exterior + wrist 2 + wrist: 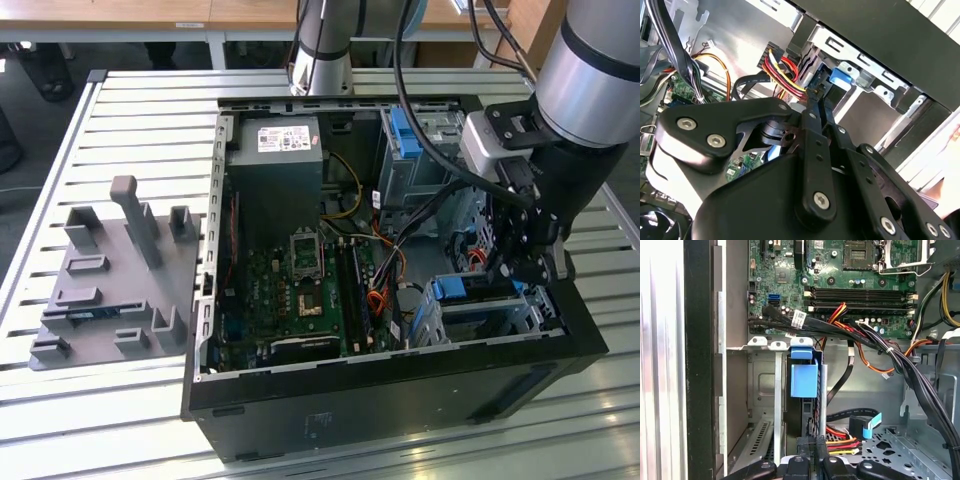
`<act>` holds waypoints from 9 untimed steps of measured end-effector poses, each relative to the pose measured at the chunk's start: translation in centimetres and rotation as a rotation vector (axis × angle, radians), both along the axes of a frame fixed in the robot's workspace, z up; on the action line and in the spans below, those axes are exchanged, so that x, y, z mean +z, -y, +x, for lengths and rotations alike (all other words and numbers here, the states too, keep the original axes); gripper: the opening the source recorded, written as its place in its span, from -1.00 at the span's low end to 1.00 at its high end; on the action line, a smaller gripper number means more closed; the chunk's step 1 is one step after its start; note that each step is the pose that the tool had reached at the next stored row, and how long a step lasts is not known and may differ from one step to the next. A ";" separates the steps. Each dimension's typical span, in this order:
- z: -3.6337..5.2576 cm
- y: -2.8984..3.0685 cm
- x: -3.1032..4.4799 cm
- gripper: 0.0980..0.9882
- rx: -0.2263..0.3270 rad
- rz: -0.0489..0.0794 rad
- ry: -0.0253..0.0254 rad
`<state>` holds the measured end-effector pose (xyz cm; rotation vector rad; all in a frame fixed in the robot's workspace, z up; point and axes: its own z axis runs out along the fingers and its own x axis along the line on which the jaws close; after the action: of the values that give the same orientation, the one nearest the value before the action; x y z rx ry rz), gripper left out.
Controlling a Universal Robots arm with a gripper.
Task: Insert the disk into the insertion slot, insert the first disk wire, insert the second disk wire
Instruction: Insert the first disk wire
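Disk (478,289) sits in the slot (505,322), at the case (400,405) corner nearest the camera on the exterior view's right. Its blue carrier is level with the cage top. In the first wrist view the disk (804,380) is edge-on between the slot walls (762,390), blue tab up.

Gripper (518,278) reaches down into the case right at the slot. In the second wrist view the gripper (815,95) has its jaws clenched to a thin gap, tips just beside the carrier (842,77). Can't tell if anything is pinched between them. In the first wrist view the gripper (808,447) tips are against the disk's near edge.

Red/yellow wires (840,441) lie just beside the disk, and their black plug (771,52) hangs near the jaw tips. I can't tell if it's mated. Black flat cable (860,416) with a blue tab lies loose on the perforated plate close by.

Motherboard (300,280) is mid-case, power supply (275,165) at the far end. Taller cage (410,150) with a blue latch is behind the slot. Case stands on a slatted counter (130,120), with a grey fixture (110,290) on the exterior view's left.
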<state>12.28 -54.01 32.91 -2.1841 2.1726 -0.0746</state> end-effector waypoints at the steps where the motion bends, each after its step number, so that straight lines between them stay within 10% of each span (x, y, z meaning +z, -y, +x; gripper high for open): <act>1: 0.00 0.00 -0.07 -0.85 0.000 0.000 0.0000; 9: 0.04 0.00 -0.22 -0.82 0.000 0.000 -0.0002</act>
<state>12.32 -54.01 32.69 -2.1842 2.1730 -0.0746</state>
